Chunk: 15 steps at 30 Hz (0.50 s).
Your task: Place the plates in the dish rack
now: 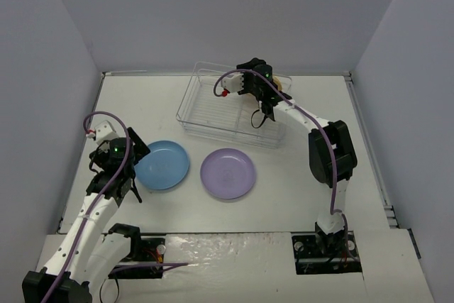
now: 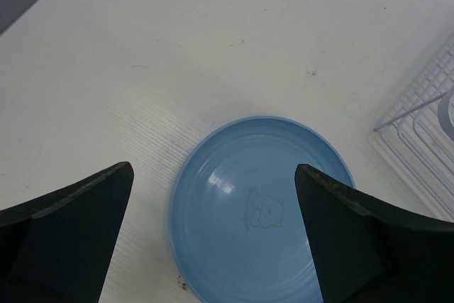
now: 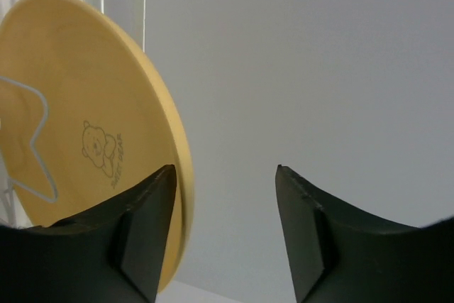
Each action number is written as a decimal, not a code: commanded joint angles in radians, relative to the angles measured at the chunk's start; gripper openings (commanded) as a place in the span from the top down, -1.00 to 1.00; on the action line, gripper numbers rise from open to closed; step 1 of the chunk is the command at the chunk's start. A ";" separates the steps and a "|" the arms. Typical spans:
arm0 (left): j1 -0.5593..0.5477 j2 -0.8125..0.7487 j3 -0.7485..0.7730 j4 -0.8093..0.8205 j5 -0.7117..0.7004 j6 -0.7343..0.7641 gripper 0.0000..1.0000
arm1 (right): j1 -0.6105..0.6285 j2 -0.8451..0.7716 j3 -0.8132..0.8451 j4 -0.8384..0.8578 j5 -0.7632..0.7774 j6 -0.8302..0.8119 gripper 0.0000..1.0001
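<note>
The yellow plate (image 3: 85, 125) stands on edge in the rack (image 1: 213, 108), at its far right end, close to the back wall (image 3: 319, 69). Its face carries a small drawing of a bear with a short line of writing beside it, too small to read for certain. A bent wire (image 3: 44, 111) of the rack crosses in front of the plate's face. The right fingers (image 3: 142, 239) are open. The gap between them shows only wall, and the plate's rim runs just beside the inner edge of one finger. Whether that finger touches the rim cannot be told.

The blue plate (image 2: 255, 211) lies flat on the surface (image 1: 284, 168) towards its left side. It has a faint bear outline in the middle, with writing next to it that cannot be read. The left fingers (image 2: 64, 239) are spread wide and grip nothing. They sit at the plate's left rim, one over bare surface outside the rim and the other over the plate's right part. Contact with the plate cannot be told.

The purple plate (image 1: 228, 173) lies flat just to the right of the blue one. The two are near each other but apart, with a strip of bare surface between them. No print can be made out on it.

The rack sits at the far edge of the surface, its long side slanting a little. The left part of the rack holds only wire. A band of bare surface separates the rack from the two flat plates, and a wide bare stretch runs from the purple plate to the right arm.
</note>
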 commanded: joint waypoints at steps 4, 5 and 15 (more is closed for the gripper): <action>0.003 -0.001 0.081 0.017 -0.010 -0.001 -0.94 | 0.022 -0.105 0.006 0.042 -0.010 0.082 -0.35; 0.005 -0.004 0.084 0.015 -0.009 -0.001 -0.94 | 0.026 -0.114 0.006 0.035 -0.010 0.096 -0.39; 0.005 -0.047 0.124 -0.067 0.033 -0.010 -0.94 | 0.091 -0.360 -0.009 -0.097 -0.165 0.449 -1.00</action>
